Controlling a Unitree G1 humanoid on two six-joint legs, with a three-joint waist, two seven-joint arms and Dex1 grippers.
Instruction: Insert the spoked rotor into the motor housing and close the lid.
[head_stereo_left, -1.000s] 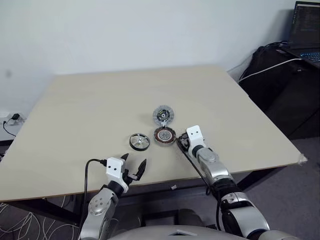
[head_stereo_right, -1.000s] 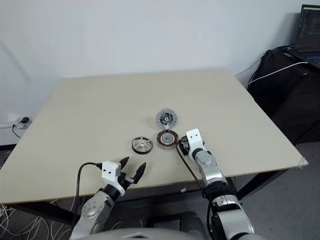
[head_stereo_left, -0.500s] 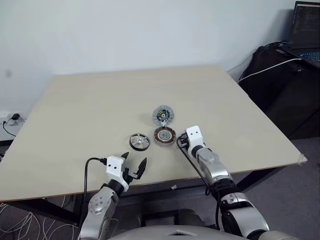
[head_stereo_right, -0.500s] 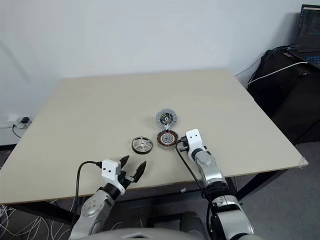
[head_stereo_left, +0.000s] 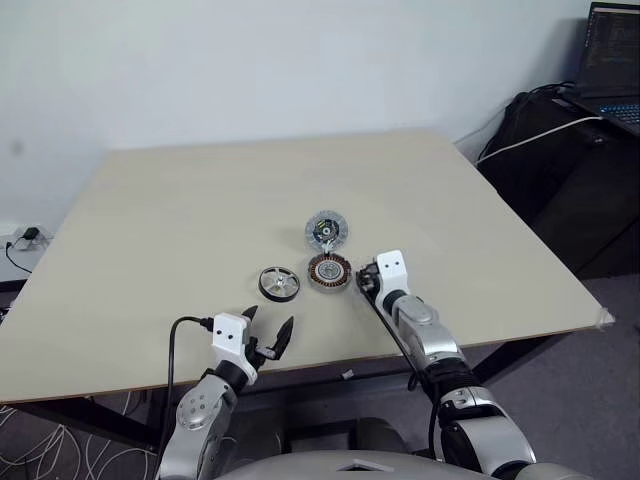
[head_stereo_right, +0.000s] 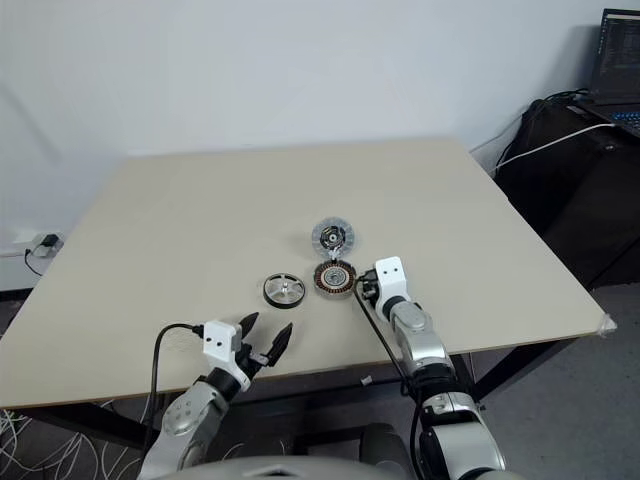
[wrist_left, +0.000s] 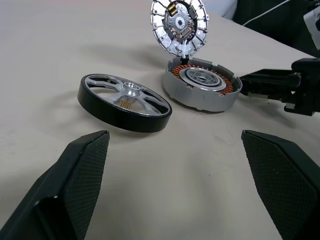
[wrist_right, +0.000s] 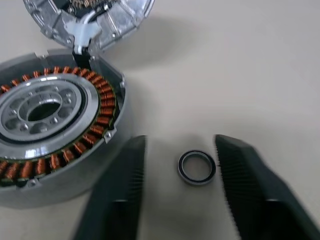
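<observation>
I see the spoked rotor (wrist_left: 125, 102) lying flat on the table (head_stereo_left: 180, 200), ahead of my left gripper (head_stereo_left: 268, 335) and just beside the motor housing (wrist_left: 202, 89). The housing's lid (wrist_left: 179, 24) stands tipped up at its far edge, so I judge the windings are left exposed to receive the rotor. My left fingers are spread wide and hold nothing. My right gripper (wrist_right: 180, 195) is partly open, its fingers straddling a small ring (wrist_right: 196, 167) on the table beside the housing, gripping nothing.

The motor housing (wrist_right: 55, 125) and its lid (wrist_right: 87, 15) are cut off by the frame edge in the right wrist view.
</observation>
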